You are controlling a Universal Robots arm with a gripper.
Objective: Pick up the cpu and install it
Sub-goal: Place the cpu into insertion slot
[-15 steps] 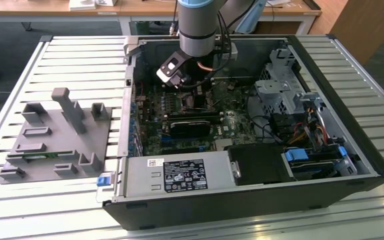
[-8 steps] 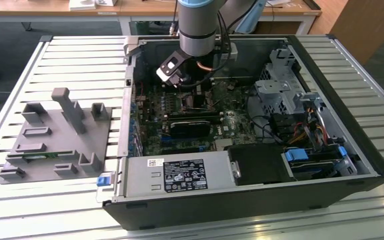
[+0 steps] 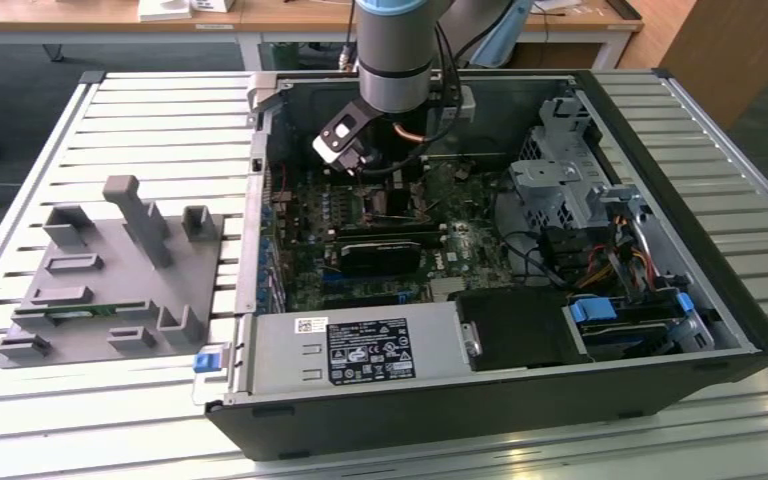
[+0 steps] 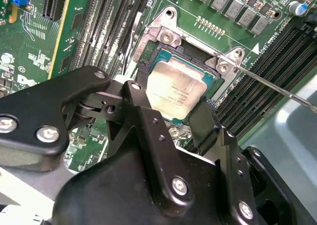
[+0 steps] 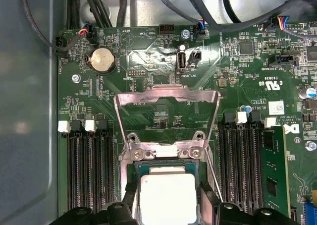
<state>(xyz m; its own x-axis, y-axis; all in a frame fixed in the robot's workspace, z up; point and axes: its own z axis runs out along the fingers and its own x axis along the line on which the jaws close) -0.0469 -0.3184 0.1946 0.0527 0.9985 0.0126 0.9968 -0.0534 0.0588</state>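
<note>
The cpu [image 4: 176,88] [image 5: 167,195], its silver top catching the light, lies in the motherboard socket with the pincer [image 4: 173,102] [image 5: 167,202] open around it, its two black fingers [image 4: 205,123] astride the chip; whether the chip is fully seated cannot be told. In the first wrist view the socket's metal load plate [image 5: 166,106] stands flipped open just beyond the chip, and in the second wrist view a thin retention lever [image 4: 277,88] angles away from the socket frame [image 4: 166,34]. Black memory slots [image 5: 89,170] flank the socket on both sides of the green motherboard [image 5: 148,61], where a coin cell battery [image 5: 102,60] also sits. The exterior view shows the arm [image 3: 398,50] reaching down into the open computer case [image 3: 491,410], which rests on a slatted tabletop [image 3: 157,100], with a grey fixture tray [image 3: 104,290] beside the case at the exterior view's left.
</note>
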